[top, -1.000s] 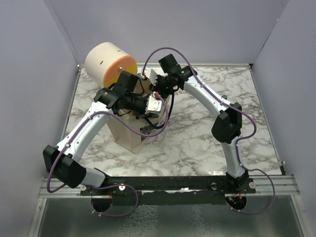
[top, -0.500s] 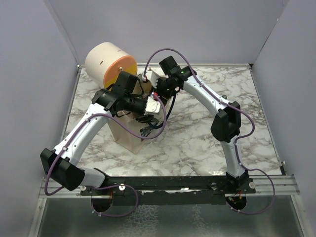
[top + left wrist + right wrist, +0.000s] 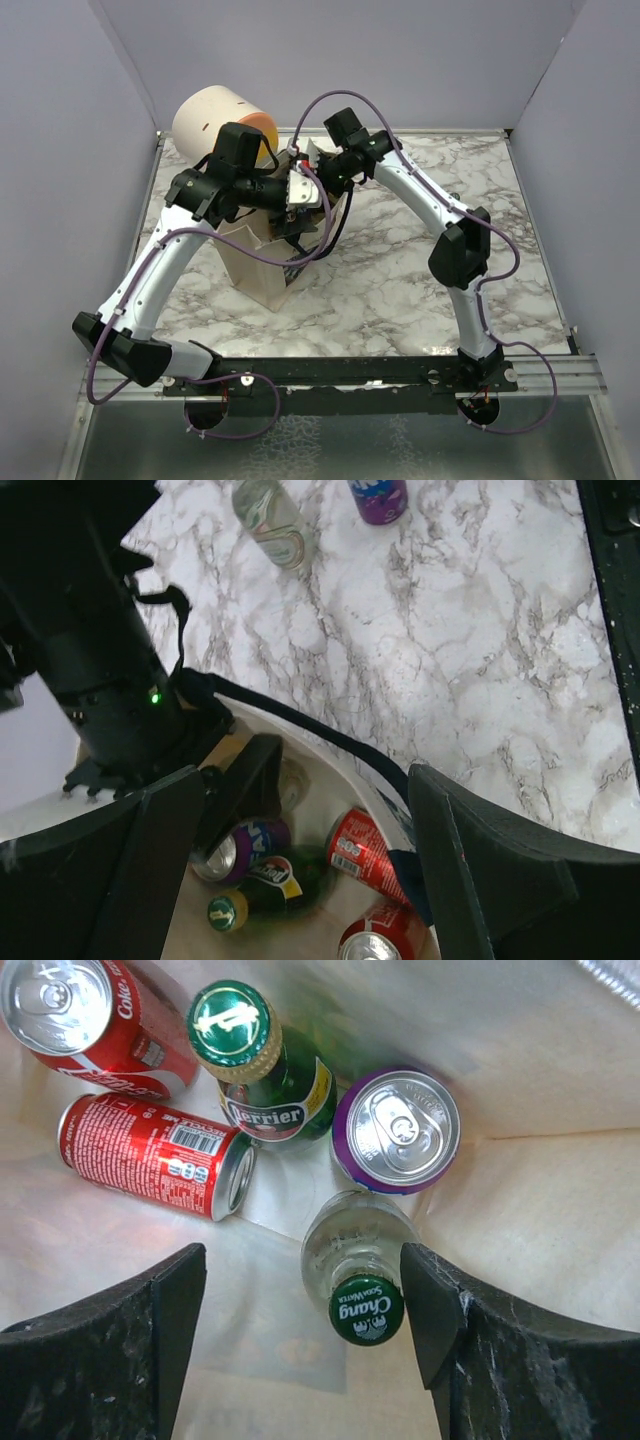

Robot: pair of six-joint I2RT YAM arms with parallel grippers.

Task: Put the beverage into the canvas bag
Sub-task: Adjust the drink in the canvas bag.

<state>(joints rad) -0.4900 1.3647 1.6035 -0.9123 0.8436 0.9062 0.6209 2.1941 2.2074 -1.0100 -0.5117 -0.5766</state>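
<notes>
The beige canvas bag [image 3: 255, 275] with navy straps stands at the table's left centre, and both arms reach over its mouth. Inside it, a clear Chang bottle [image 3: 358, 1250] with a green cap stands upright between the fingers of my right gripper [image 3: 300, 1345]. That gripper is open and the bottle stands close to its right finger. Around the bottle lie a purple can [image 3: 397, 1130], a green Perrier bottle [image 3: 255, 1070] and two red cans [image 3: 155, 1155]. My left gripper [image 3: 300, 875] hangs open above the bag's rim [image 3: 340, 780], holding nothing.
A cream-and-orange drum [image 3: 215, 120] lies at the back left, just behind the bag. On the marble table beyond the bag lie a clear bottle [image 3: 270, 520] and a purple can [image 3: 378, 498]. Grey walls close in the table's back and sides.
Both grippers have gone from shut to open. The left wrist has lifted and drawn back toward the drum. The right gripper has come down around the Chang bottle inside the bag.
</notes>
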